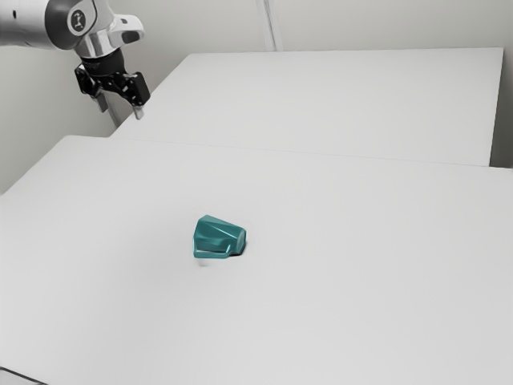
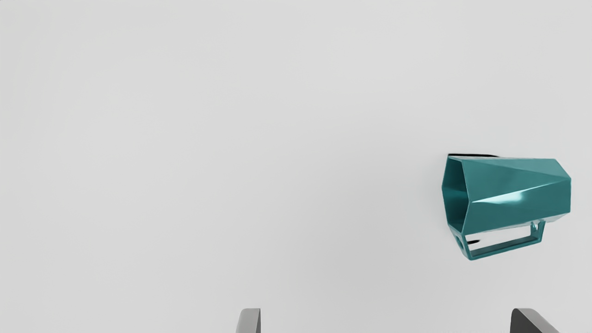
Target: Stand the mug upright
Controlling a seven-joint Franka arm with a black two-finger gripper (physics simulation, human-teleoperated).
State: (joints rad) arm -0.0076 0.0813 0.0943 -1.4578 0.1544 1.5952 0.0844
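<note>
My gripper (image 1: 121, 112) hangs high at the upper left of the exterior view, well above and away from the mug. A teal faceted mug (image 1: 216, 237) lies on its side on the white table, its base toward the exterior view's right. In the wrist view, the mug (image 2: 518, 194) shows its hollow mouth and its angular handle, which sticks out from the side nearer the fingertips. The gripper (image 2: 386, 319) is open, its two fingers wide apart with nothing between them.
The white tabletop (image 1: 337, 305) spreads around the mug. Behind it a second white surface (image 1: 337, 96) reaches toward pale walls. A thin dark line (image 1: 22, 375) crosses the near left corner of the exterior view.
</note>
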